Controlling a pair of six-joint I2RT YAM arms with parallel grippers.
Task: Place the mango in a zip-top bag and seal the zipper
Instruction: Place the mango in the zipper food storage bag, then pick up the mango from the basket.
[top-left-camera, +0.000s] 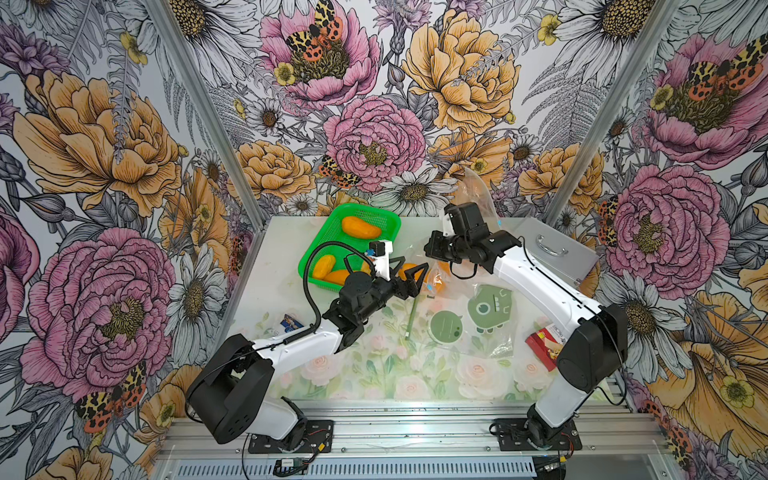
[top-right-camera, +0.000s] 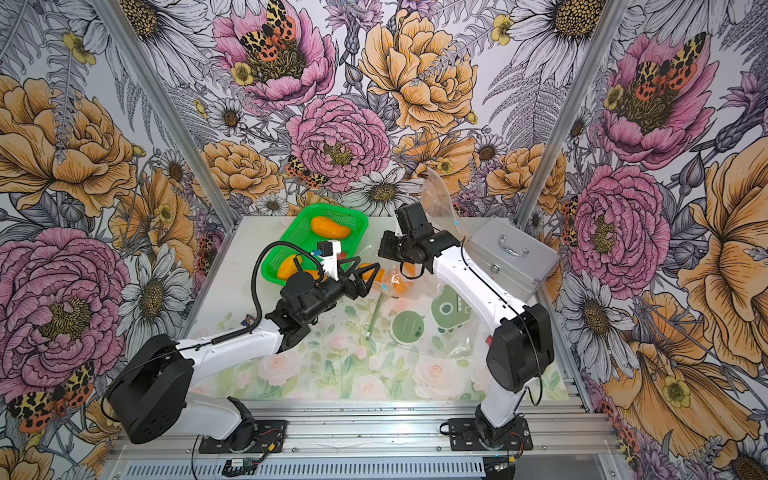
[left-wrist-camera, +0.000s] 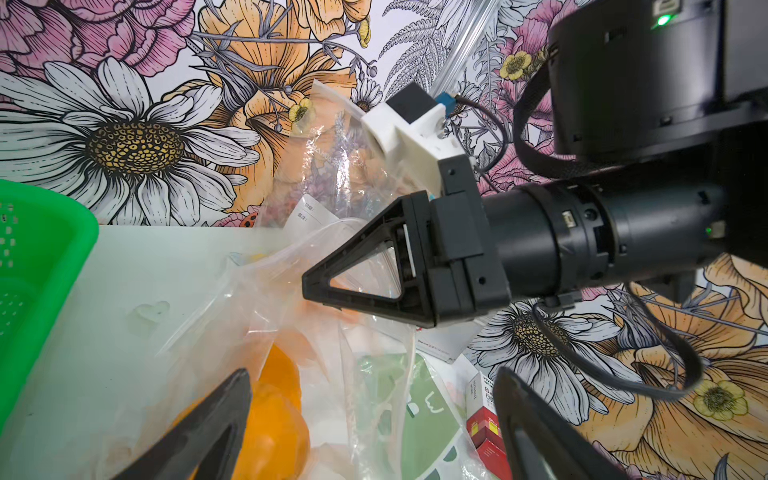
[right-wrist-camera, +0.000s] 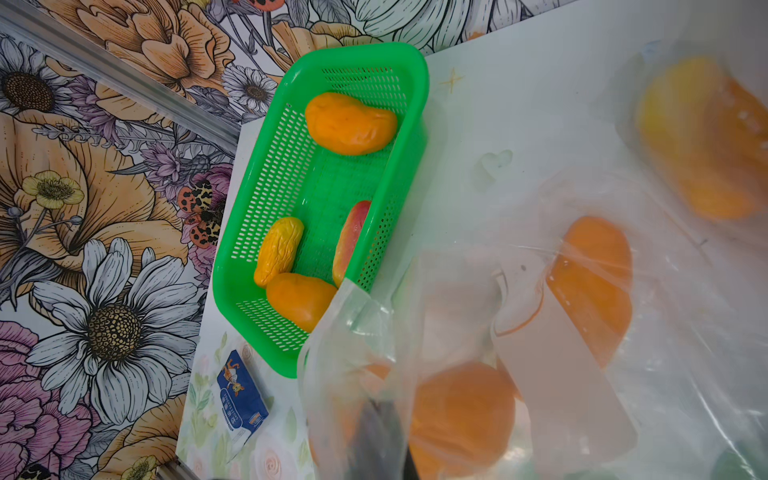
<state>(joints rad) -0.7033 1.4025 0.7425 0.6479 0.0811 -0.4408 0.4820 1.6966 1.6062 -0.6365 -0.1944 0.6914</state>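
A: Where is the mango (left-wrist-camera: 282, 432) lying?

B: It is lying inside the zip-top bag (left-wrist-camera: 249, 299) on the worktop (left-wrist-camera: 124, 291), glowing orange through the film just below the left hand (left-wrist-camera: 372, 374).

A: Is that hand gripping it?

B: No. The left hand is hanging released, its two fingers (left-wrist-camera: 216, 407) spreading wide apart above the bagged fruit.

A: And the right hand (left-wrist-camera: 309, 286)?

B: It is clenching, jaws pressed together, pinching the bag's clear film. Its tip is pointing toward the left hand, close above the fruit, and loose film is rising up past its wrist.

A: Is the zipper sitting closed?

B: I cannot tell; the film is crumpling too much around the right hand.

A: What is sitting farther out?

B: A green basket (right-wrist-camera: 415, 70) is resting just beside the left hand, on the side away from the right hand, carrying four other mangoes (right-wrist-camera: 351, 124). A silver case (top-left-camera: 552, 257) is standing behind the right hand's arm, well apart from both hands, and a red box (top-left-camera: 542, 343) is lying near that arm's elbow.
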